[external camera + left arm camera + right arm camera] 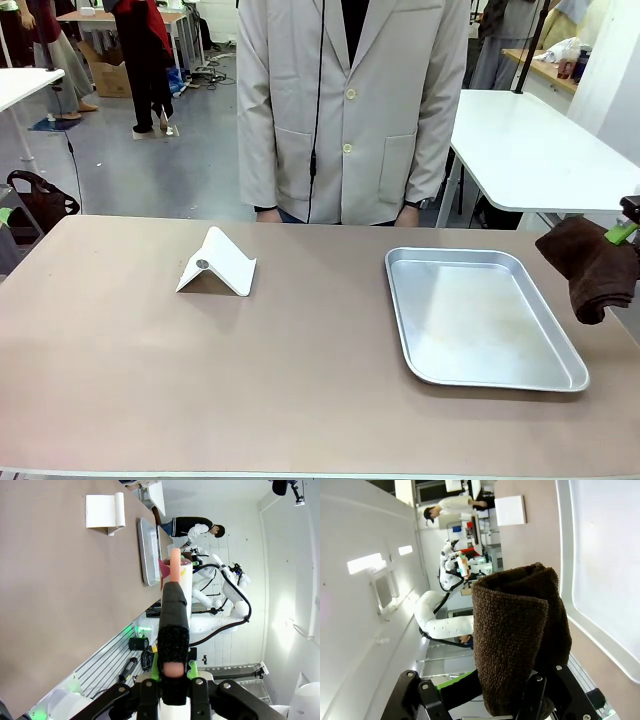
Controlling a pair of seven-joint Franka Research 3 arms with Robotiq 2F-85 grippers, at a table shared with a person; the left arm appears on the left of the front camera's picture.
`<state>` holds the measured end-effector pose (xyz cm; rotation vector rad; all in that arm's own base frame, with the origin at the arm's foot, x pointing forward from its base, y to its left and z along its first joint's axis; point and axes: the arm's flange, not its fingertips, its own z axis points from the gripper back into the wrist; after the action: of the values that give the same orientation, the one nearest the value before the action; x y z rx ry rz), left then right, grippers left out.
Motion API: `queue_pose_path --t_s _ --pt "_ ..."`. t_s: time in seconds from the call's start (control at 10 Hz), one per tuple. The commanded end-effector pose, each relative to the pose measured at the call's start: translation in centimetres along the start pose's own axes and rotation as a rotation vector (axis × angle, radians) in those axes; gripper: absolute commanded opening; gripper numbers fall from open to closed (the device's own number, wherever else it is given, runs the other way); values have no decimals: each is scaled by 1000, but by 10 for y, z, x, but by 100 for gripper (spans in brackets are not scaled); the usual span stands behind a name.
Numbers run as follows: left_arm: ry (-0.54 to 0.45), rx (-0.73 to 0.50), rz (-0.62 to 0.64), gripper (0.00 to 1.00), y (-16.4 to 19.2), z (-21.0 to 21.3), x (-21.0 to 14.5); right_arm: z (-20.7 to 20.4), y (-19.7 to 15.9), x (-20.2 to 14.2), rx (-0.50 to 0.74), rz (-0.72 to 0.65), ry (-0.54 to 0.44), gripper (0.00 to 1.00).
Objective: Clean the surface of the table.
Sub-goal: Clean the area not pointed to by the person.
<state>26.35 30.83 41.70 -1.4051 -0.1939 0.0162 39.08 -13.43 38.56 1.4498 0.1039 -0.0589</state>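
I see the table point(200, 380) across the lower half of the front view. Its brown top is bare except for 2 things: a white stand point(216, 262) left of the centre and a tray point(450, 253) at the right.

My right gripper point(622, 228) is at the right edge of the frame, clenched on a brown cloth point(590, 268). The cloth hangs just beside the upper right corner of the tray. It seems lifted off the top, but I cannot be sure.

In the left wrist view my left gripper point(173, 680), at the bottom centre, is closed around a white bottle with a black and pink spray head.

I judge that the wiping is not yet begun: the cloth is ready, no more. The next move asks me to lower the cloth flat onto bare top and sweep. I must go around the tray and the stand, or have them moved first.
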Motion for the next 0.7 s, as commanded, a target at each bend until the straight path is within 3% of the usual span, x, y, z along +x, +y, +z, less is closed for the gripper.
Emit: queue_pose_path --t_s 0.0,0.6 --pt "-10 -9 9 22 -5 -2 0 3 5 0 13 10 0 0" --pt "-10 -9 9 22 -5 -2 0 3 5 0 13 10 0 0"
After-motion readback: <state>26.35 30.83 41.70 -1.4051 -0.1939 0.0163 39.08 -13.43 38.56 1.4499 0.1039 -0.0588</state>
